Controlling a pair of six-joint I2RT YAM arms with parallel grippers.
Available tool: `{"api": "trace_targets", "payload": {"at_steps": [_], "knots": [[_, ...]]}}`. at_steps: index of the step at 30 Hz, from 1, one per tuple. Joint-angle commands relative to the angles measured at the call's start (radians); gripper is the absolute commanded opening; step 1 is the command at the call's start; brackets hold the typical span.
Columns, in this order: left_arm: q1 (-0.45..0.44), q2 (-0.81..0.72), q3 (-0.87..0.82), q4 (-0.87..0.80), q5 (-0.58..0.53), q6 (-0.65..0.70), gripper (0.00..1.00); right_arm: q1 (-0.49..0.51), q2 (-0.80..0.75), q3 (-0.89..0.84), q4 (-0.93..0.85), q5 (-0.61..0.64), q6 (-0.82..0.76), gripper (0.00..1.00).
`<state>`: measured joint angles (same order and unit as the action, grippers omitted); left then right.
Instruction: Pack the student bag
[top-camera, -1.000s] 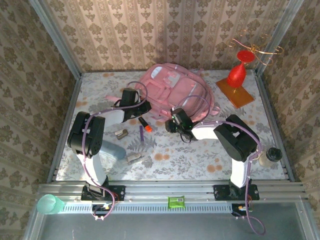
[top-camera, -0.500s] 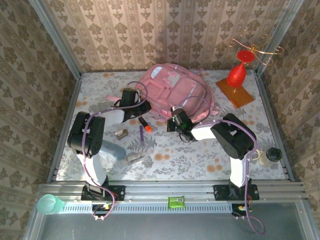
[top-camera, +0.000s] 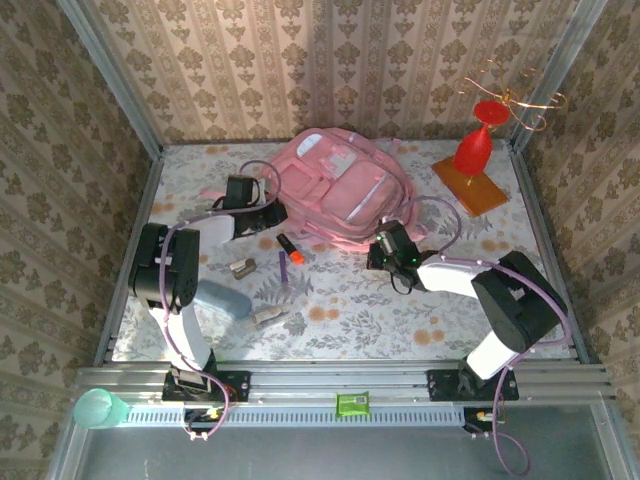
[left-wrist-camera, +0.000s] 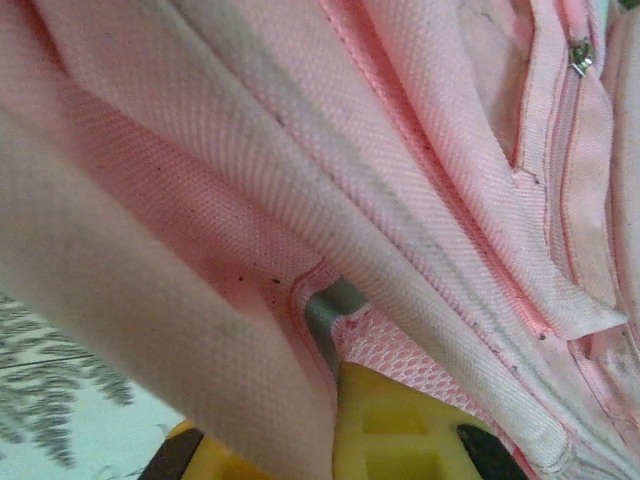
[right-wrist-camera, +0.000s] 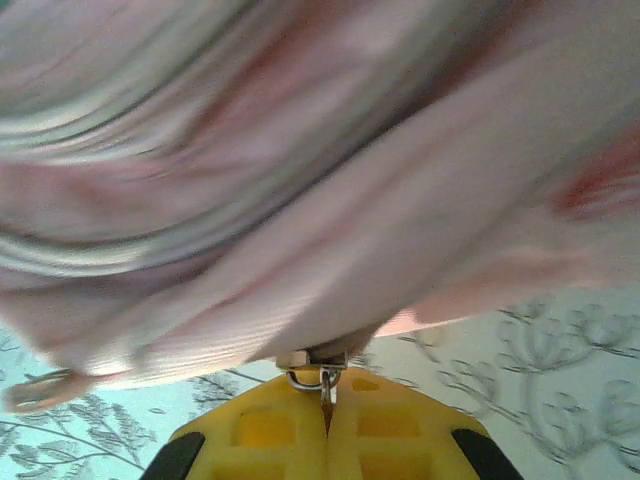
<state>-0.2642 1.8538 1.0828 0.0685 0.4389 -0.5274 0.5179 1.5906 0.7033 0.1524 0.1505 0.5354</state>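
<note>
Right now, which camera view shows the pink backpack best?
The top external view: the whole pink backpack is seen from above. The left wrist view gives close fabric and a zipper; the right wrist view gives blurred fabric.

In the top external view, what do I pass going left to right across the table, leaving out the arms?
Blue-grey object → student bag → red vase standing on its wooden board. The small pens and metal pieces overlap these, so they are left out.

Legible text: none. White patch (top-camera: 312, 146) on the student bag (top-camera: 345, 200): markings too small to read. Green tag (top-camera: 352, 404) on the near rail (top-camera: 300, 381): print illegible.
</note>
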Motion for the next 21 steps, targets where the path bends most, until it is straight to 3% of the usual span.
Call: {"api": "trace_targets", "payload": {"at_steps": [1, 2, 6, 11, 14, 21], "knots": [[0.031, -0.015, 0.083, -0.048, -0.095, 0.115, 0.00, -0.010, -0.065, 0.008, -0.091, -0.039, -0.017, 0.00], [0.031, -0.010, 0.094, -0.062, -0.095, 0.128, 0.00, -0.010, -0.077, 0.016, -0.084, -0.085, -0.023, 0.00], [0.023, -0.048, 0.097, -0.086, -0.140, 0.184, 0.39, -0.010, -0.119, 0.058, -0.085, -0.226, -0.044, 0.00], [-0.039, -0.179, 0.053, -0.095, -0.279, 0.340, 0.63, -0.009, -0.163, 0.110, -0.120, -0.327, -0.037, 0.00], [-0.121, -0.265, -0.008, -0.039, -0.270, 0.498, 0.68, -0.010, -0.172, 0.142, -0.134, -0.378, -0.022, 0.00], [-0.401, -0.350, -0.185, 0.143, -0.088, 1.025, 0.70, -0.021, -0.185, 0.206, -0.174, -0.432, -0.011, 0.00]]}}
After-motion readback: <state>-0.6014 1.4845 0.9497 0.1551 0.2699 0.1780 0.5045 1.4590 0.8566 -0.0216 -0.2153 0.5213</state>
